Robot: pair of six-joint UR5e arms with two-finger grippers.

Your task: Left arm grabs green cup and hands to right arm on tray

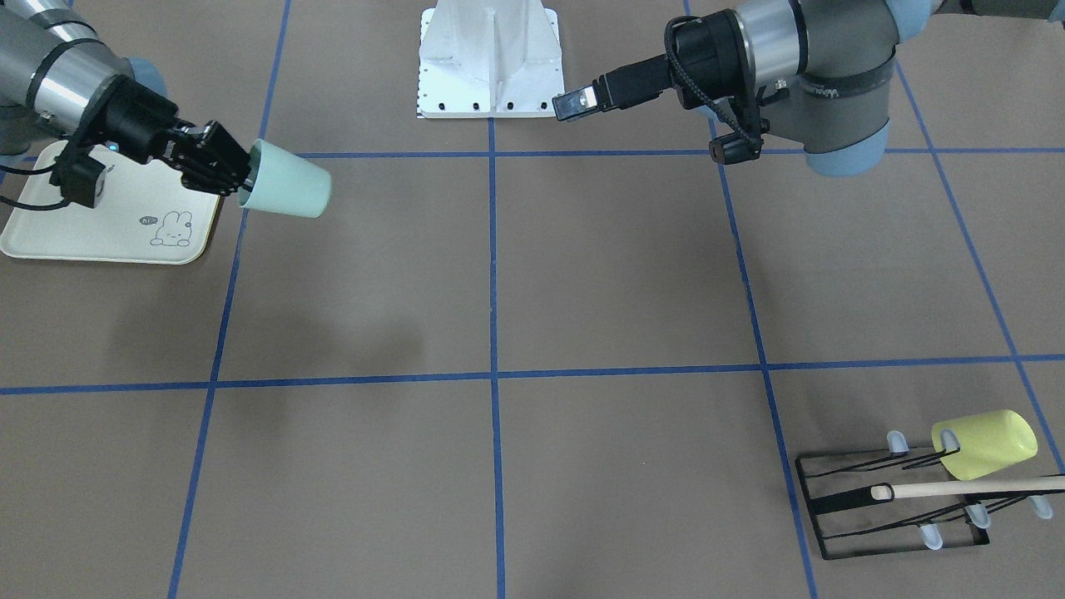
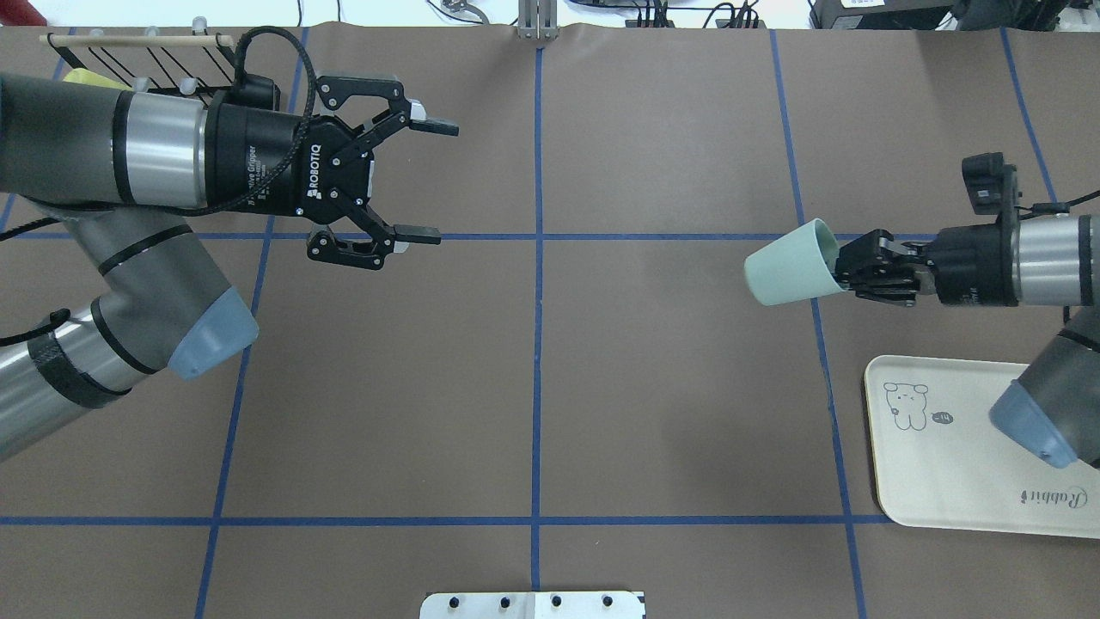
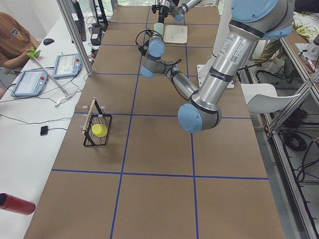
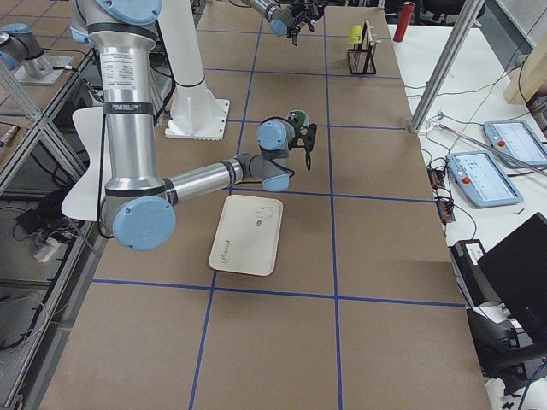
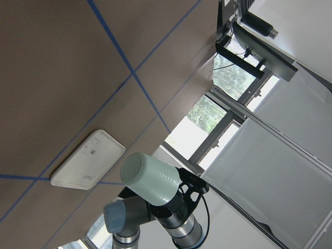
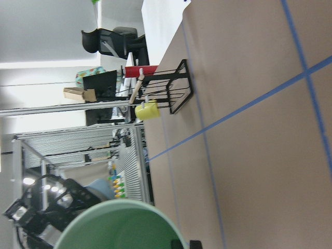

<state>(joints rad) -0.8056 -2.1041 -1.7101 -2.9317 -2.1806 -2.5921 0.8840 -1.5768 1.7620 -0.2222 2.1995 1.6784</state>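
The pale mint-green cup [image 1: 287,190] hangs on its side in the air, gripped at its rim by my right gripper [image 1: 243,177], which is shut on it. In the overhead view the cup [image 2: 786,275] and right gripper [image 2: 846,271] are beyond the cream rabbit tray [image 2: 945,481], not over it. The tray [image 1: 50,237] lies flat under the right wrist. My left gripper [image 2: 438,181] is open and empty, well apart from the cup, and shows edge-on in the front view [image 1: 574,104]. The left wrist view shows the cup [image 5: 150,179] from afar; the right wrist view shows its rim [image 6: 119,225].
A black wire rack [image 1: 890,507] with a wooden rod holds a yellow-green cup [image 1: 986,443] at the table's far left corner, behind the left arm [image 2: 137,56]. The white robot base plate [image 1: 491,58] sits mid-table at the robot's edge. Blue tape lines grid the brown table.
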